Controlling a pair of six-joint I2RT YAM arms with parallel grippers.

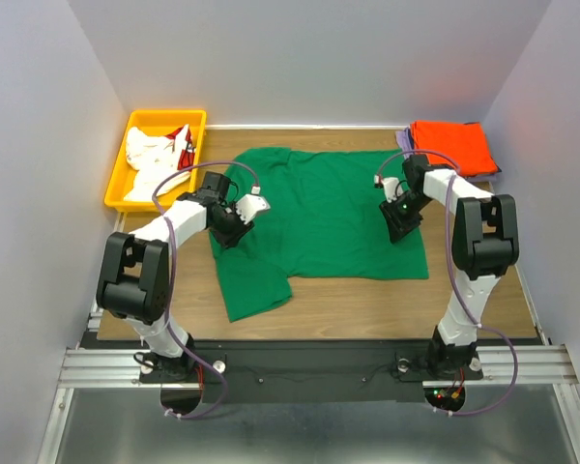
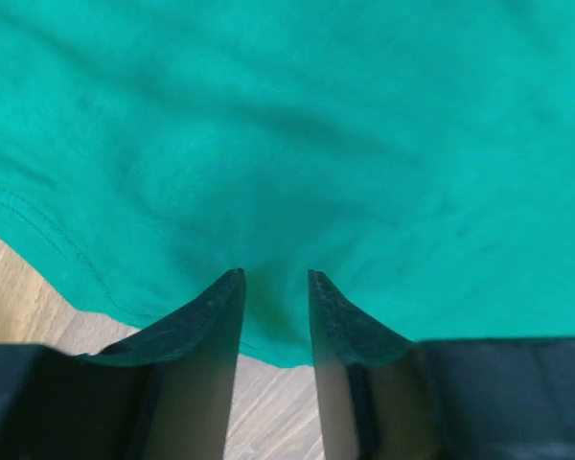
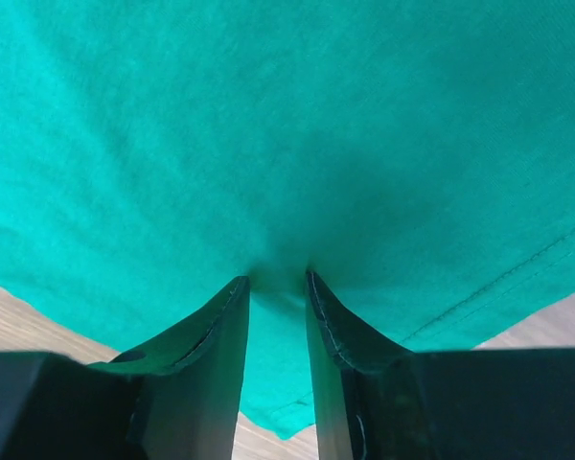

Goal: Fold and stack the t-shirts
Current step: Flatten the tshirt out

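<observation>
The bright green t-shirt (image 1: 319, 217) lies spread on the wooden table, with one part hanging toward the near left. My left gripper (image 1: 234, 224) is at its left edge, jaws narrowed on a pinch of green cloth (image 2: 274, 287), with the hem between the fingers (image 2: 211, 326). My right gripper (image 1: 401, 218) is on the shirt's right side, jaws narrowed on a puckered fold of cloth (image 3: 278, 278). An orange t-shirt (image 1: 451, 145) lies folded at the back right on a pale lavender one (image 1: 404, 137). White shirts with red (image 1: 159, 159) lie in the bin.
A yellow plastic bin (image 1: 123, 179) stands at the back left. Bare wood (image 1: 367, 304) shows along the near edge of the table. Grey walls close in the left, right and back sides.
</observation>
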